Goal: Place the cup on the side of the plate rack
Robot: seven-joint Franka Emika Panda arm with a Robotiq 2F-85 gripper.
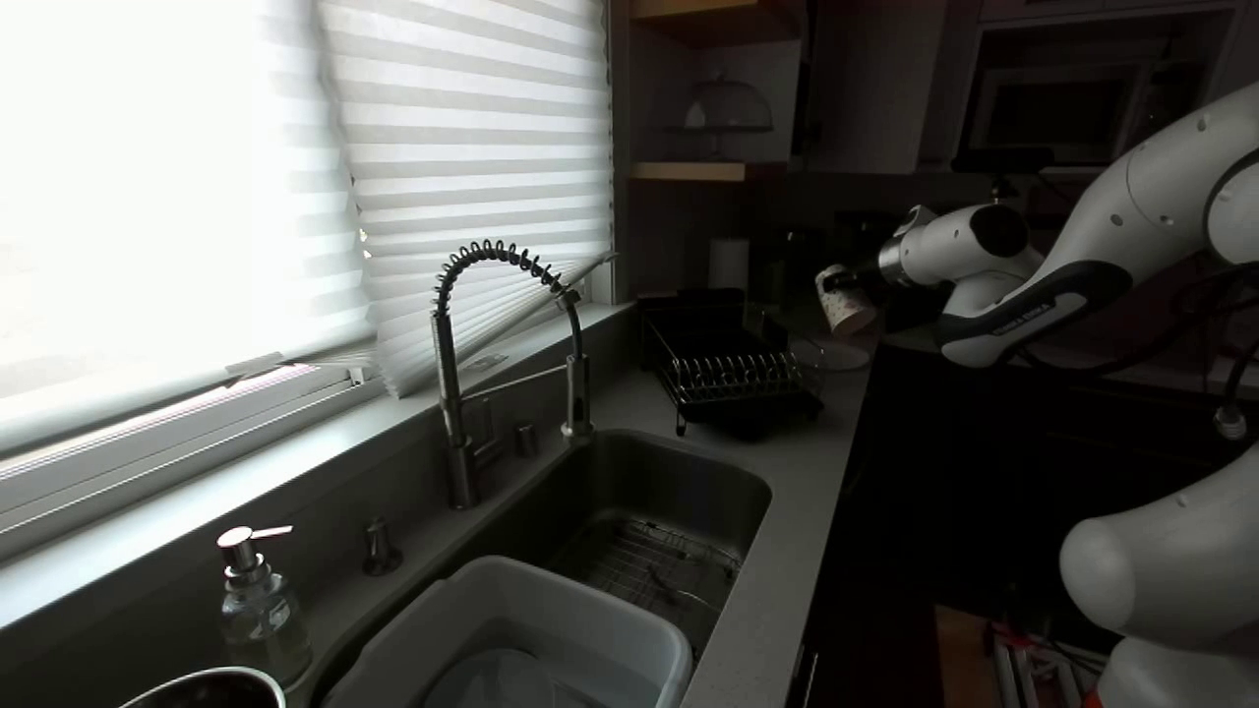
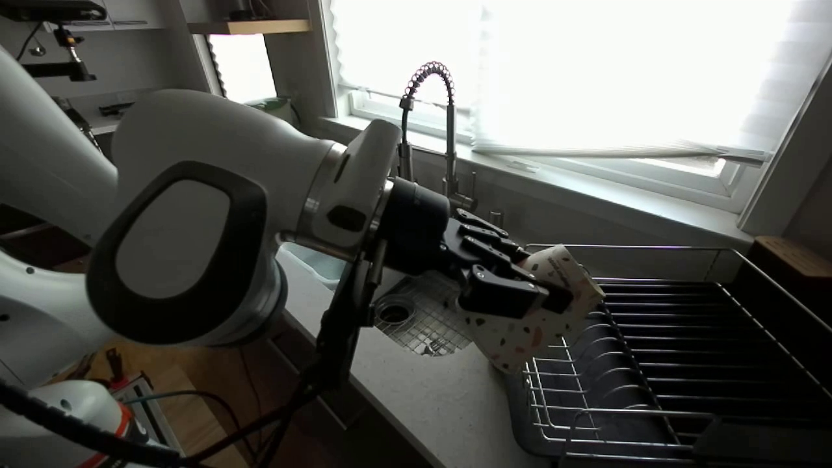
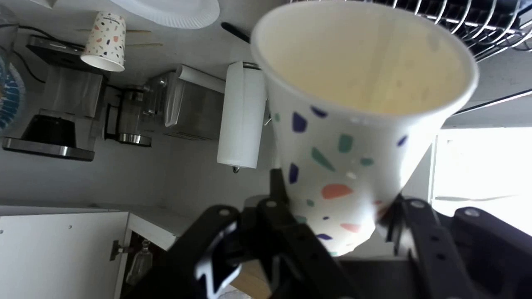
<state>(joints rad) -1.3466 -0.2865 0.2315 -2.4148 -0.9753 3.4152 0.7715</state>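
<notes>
The cup (image 2: 520,338) is pale cream-white with small coloured flecks. My gripper (image 2: 536,286) is shut on its side and holds it tilted in the air, with its wide end lower. The cup also shows in an exterior view (image 1: 848,310) and, large, in the wrist view (image 3: 349,141), where its open cream inside is visible beyond the fingers (image 3: 338,195). The plate rack (image 2: 682,344) is a low black wire rack on the counter. The cup is over or just beside its near corner; I cannot tell the height gap. The rack also shows in an exterior view (image 1: 743,379) and at a corner of the wrist view (image 3: 478,25).
The sink (image 1: 757,492) with a grey tub (image 1: 590,590) and coiled faucet (image 1: 452,393) lies beside the rack. The wrist picture stands upside down; it shows a second flecked cup (image 3: 106,39), a paper plate (image 3: 178,12) and a paper towel roll (image 3: 241,120).
</notes>
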